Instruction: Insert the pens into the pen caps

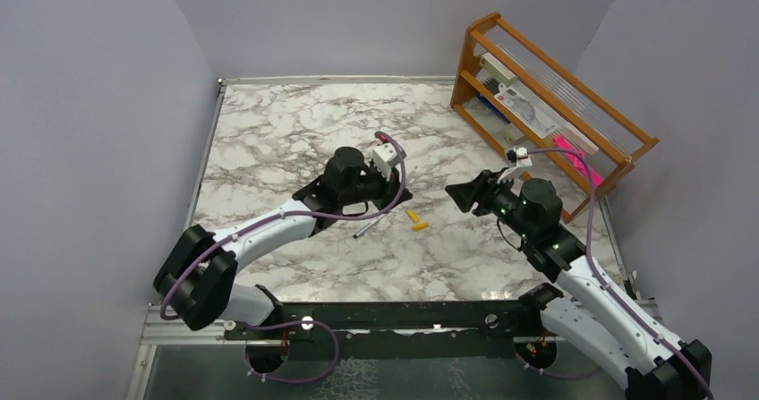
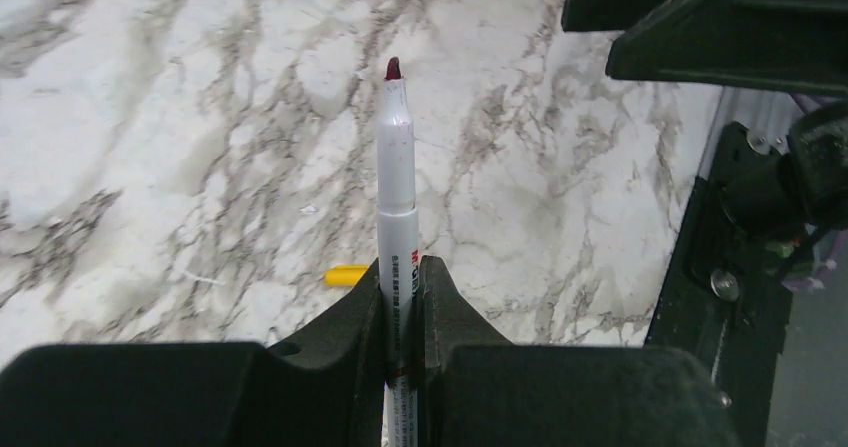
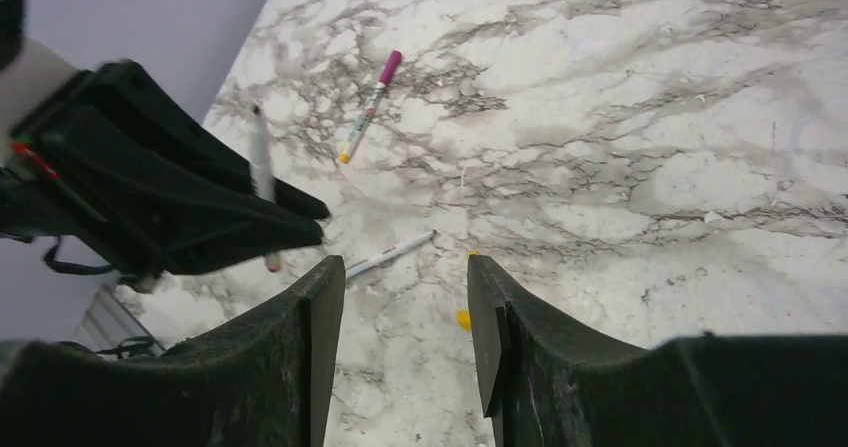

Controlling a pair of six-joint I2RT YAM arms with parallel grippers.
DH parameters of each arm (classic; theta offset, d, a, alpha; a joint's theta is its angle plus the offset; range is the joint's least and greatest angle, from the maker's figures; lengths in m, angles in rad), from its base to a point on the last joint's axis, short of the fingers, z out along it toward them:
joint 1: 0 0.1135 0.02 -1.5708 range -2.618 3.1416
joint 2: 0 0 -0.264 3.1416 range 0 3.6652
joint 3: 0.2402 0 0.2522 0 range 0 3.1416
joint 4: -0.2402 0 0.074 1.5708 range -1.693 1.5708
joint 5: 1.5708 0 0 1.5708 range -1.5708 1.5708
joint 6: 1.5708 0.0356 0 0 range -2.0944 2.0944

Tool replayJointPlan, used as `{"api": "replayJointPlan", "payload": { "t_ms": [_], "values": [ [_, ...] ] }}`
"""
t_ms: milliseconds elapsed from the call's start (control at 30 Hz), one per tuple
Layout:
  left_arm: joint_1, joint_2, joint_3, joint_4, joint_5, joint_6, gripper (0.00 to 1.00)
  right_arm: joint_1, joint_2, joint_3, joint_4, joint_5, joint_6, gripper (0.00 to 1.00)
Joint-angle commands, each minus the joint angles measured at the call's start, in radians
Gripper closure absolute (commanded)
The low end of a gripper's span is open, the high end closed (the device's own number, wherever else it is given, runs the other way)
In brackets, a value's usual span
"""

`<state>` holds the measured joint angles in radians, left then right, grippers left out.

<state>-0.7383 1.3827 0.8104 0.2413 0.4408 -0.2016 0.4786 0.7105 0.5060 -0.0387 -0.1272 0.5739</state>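
My left gripper (image 2: 403,267) is shut on a silver-grey pen (image 2: 396,157), which points forward with its bare dark-red tip out. In the right wrist view that pen (image 3: 262,167) sticks out of the left gripper (image 3: 290,217), just left of my right gripper (image 3: 405,267), which is open with nothing between its fingers. A second bare pen (image 3: 390,254) lies on the marble just beyond the right fingertips. Two yellow caps (image 1: 413,214) (image 1: 420,226) lie between the grippers. A third pen (image 3: 360,122) lies farther off, a magenta cap (image 3: 390,64) on its end.
A wooden rack (image 1: 537,87) stands at the back right with a flat pink object (image 1: 573,149) in it. Grey walls close in the marble table (image 1: 268,131) on three sides. A black rail (image 1: 403,315) runs along the near edge.
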Motion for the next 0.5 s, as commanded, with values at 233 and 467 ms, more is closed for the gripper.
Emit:
{"api": "replayJointPlan", "payload": {
  "t_ms": [233, 467],
  "values": [
    [0.060, -0.195, -0.014, -0.143, -0.133, -0.038, 1.00, 0.017, 0.342, 0.040, -0.016, -0.047, -0.112, 0.48],
    [0.070, -0.292, -0.006, -0.285, -0.201, 0.042, 1.00, 0.081, 0.529, 0.154, -0.005, 0.008, -0.151, 0.48]
  ]
}}
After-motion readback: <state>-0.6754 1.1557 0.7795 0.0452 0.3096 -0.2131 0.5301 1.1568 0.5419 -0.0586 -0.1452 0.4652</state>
